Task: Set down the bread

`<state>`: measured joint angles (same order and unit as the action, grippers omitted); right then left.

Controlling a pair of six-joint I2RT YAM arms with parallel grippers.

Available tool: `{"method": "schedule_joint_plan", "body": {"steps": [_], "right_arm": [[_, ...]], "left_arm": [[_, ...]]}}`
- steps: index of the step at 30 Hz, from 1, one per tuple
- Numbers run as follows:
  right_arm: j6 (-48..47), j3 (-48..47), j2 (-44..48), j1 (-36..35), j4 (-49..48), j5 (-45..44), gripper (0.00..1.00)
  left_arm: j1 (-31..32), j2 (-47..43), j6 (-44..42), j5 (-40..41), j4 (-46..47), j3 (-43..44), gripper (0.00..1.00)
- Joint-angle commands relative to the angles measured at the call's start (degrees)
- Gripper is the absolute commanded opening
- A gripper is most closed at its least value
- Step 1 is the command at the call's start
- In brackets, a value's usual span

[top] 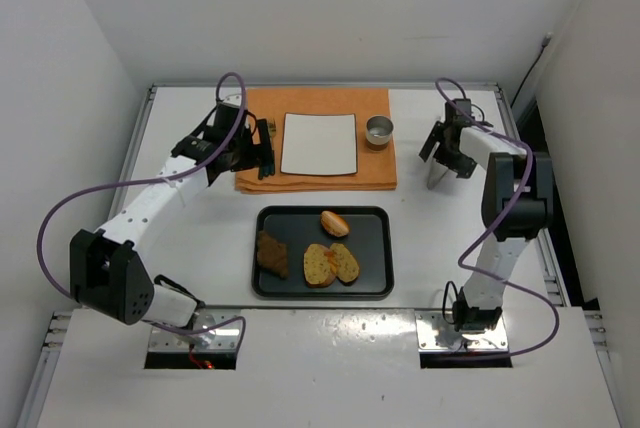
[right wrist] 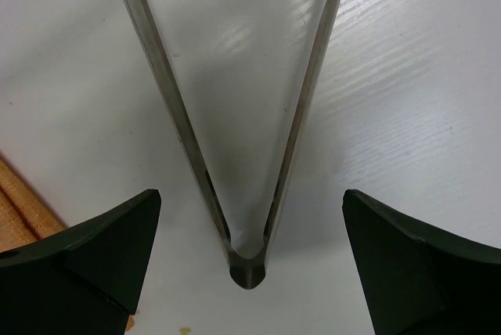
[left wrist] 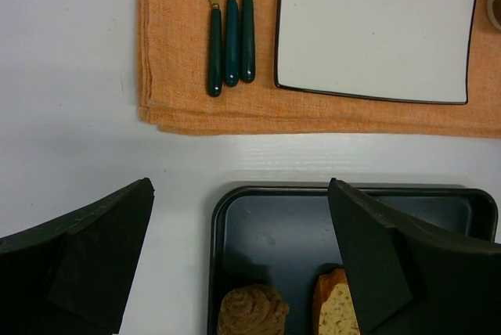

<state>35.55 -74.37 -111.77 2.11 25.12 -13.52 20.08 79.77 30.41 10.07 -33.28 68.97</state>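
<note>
Several pieces of bread lie on a black tray [top: 375, 278]: a round bun [top: 334, 223], a dark piece [top: 271, 253] and two tan slices [top: 320, 264]. A white square plate [top: 319, 143] rests on an orange cloth [top: 375, 170]. My left gripper [top: 258, 153] is open and empty above the cloth's left edge; its wrist view shows the tray [left wrist: 274, 225], the dark piece [left wrist: 252, 311] and a slice [left wrist: 335, 310] below. My right gripper [right wrist: 250, 264] is open, straddling metal tongs [right wrist: 249, 264] that lie on the table without touching them. Both also show in the top view, gripper [top: 440, 160] and tongs [top: 436, 179].
Three green-handled pieces of cutlery [left wrist: 231, 37] lie on the cloth left of the plate [left wrist: 376, 30]. A small metal bowl [top: 379, 130] stands at the cloth's right end. White walls surround the table on three sides.
</note>
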Motion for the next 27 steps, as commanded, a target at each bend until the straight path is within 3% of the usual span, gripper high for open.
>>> {"method": "schedule_joint_plan", "body": {"steps": [1,17,20,21,23,27], "right_arm": [[0.0,-2.7,-2.1,0.2,-2.3,-1.2,1.0],[1.5,-10.4,-11.6,0.7,-4.2,-5.5,0.76],[2.2,-9.9,-10.1,0.7,-5.3,-6.2,0.55],[2.8,-8.8,-9.1,0.7,-5.3,-6.3,0.41],[2.8,-6.6,-5.0,0.7,-6.2,-6.8,0.35],[2.1,-3.0,5.0,0.2,-5.4,-6.8,0.35]], "left_arm": [[0.5,0.0,-0.6,0.3,0.5,2.4,0.99],[0.0,-0.5,-1.1,0.3,0.0,1.9,0.99],[0.0,-1.0,-1.1,0.3,0.0,1.9,0.99],[0.0,-1.0,-1.1,0.3,0.0,1.9,0.99],[0.0,-1.5,-0.6,0.3,0.0,1.9,0.99],[0.0,-2.2,-0.6,0.3,0.0,1.9,0.99]]}}
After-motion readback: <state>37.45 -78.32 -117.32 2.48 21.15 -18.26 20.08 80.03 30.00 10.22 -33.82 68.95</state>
